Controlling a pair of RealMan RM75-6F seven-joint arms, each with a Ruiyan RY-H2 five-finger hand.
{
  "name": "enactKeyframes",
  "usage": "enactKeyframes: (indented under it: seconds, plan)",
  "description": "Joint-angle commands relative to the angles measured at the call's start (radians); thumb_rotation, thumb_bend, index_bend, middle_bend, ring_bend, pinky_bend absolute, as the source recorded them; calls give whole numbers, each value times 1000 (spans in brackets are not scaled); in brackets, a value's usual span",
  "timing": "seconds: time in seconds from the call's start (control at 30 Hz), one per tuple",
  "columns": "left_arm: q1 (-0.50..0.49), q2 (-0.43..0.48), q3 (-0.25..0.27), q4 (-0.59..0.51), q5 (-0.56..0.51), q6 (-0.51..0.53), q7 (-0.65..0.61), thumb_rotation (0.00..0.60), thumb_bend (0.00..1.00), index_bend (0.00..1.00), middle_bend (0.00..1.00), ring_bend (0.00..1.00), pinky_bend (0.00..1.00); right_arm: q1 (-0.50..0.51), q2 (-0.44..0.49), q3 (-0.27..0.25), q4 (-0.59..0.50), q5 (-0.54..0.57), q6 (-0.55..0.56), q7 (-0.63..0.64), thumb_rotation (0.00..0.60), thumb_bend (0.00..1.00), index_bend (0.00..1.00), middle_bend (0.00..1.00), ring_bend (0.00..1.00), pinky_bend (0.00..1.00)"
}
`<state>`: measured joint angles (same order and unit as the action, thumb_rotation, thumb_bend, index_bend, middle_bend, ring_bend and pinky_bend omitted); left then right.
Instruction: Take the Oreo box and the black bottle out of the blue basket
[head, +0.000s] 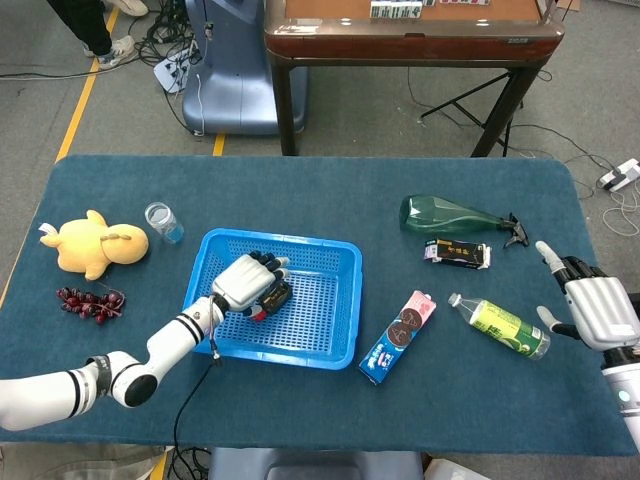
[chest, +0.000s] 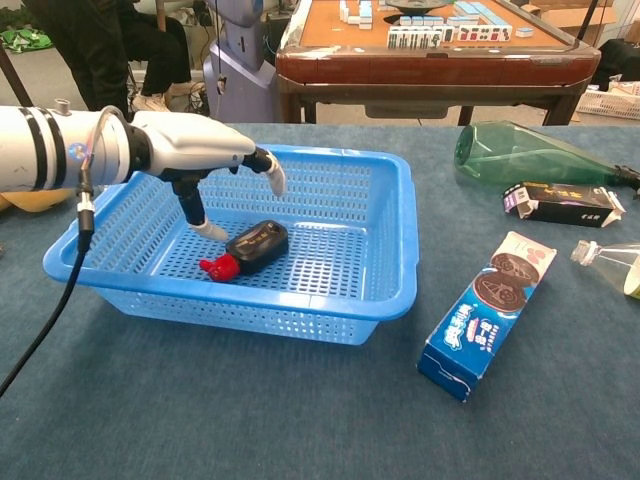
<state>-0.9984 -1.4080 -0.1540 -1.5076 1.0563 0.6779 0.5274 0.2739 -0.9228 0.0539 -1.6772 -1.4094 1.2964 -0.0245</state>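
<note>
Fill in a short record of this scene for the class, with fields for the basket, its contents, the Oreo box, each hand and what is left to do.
basket: blue basket, on the table
contents: black bottle with a red cap, lying on its side
Oreo box: Oreo box already out, lying on the table to the right of the basket
left hand: left hand inside the basket above the bottle, thumb down beside it, not yet gripping
right hand: right hand at the table's right edge, fingers apart, holding nothing
left to do: lift out the bottle

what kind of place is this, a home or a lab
Probably a lab or workshop, not a home: loose cables on a bare floor with yellow floor tape, and a mahjong table behind the blue-clothed work table.
</note>
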Motion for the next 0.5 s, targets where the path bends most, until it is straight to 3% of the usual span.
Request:
enactKeyframes:
  seconds: [0.03, 0.1, 0.33, 0.5]
  plan:
    - [-12, -20, 25, -1, -98, 57, 82, 599, 251, 272, 132, 149, 197, -4, 2, 1, 2, -3, 0, 5, 600, 270, 56, 239, 202, 356]
    - [-16, -22, 36, -16, -156, 83, 123, 577, 249, 280, 136, 151, 198, -7, 2, 1, 5, -5, 0, 11, 600, 270, 56, 240, 202, 356]
    - [-37, -39, 70, -59, -316, 155, 228, 287, 232, 291, 147, 158, 198, -16, 2, 1, 13, -14, -3, 33, 600, 270, 57, 240, 202, 356]
    - [-58, -50, 73, -92, -425, 189, 266, 196, 227, 296, 148, 159, 198, -21, 5, 2, 14, -21, -3, 42, 600, 271, 58, 240, 202, 356]
